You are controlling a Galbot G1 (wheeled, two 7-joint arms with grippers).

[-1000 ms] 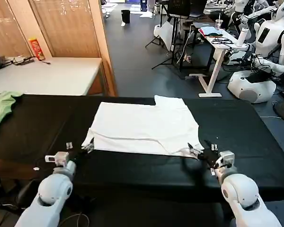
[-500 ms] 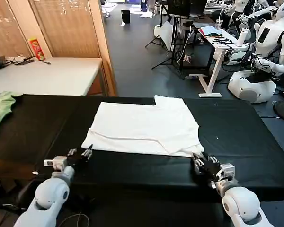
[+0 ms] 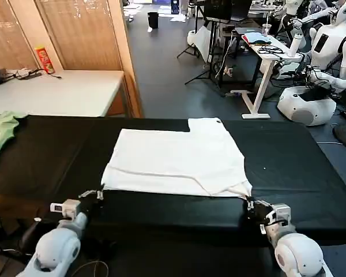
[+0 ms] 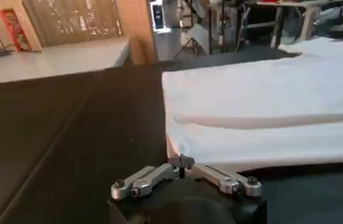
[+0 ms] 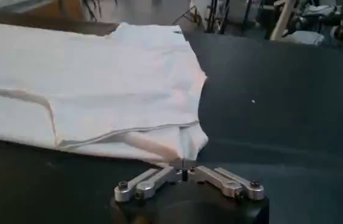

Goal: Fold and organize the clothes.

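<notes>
Head view: white T-shirt (image 3: 176, 161) lies flat, folded, at mid black table (image 3: 288, 150). Left gripper (image 3: 98, 193) pinches its near left corner; right gripper (image 3: 249, 202) pinches its near right corner. Green garment (image 3: 1, 130) lies far left.

Left wrist view: fingers closed on the shirt edge (image 4: 180, 159).

Right wrist view: fingers closed on the corner (image 5: 183, 164).

The white T-shirt (image 3: 176, 161) covered the middle of the black table (image 3: 288, 150), with bare cloth open on both sides. A green garment (image 3: 0, 133) lay at the far left edge, well apart. Both tools sat at the near corners.
</notes>
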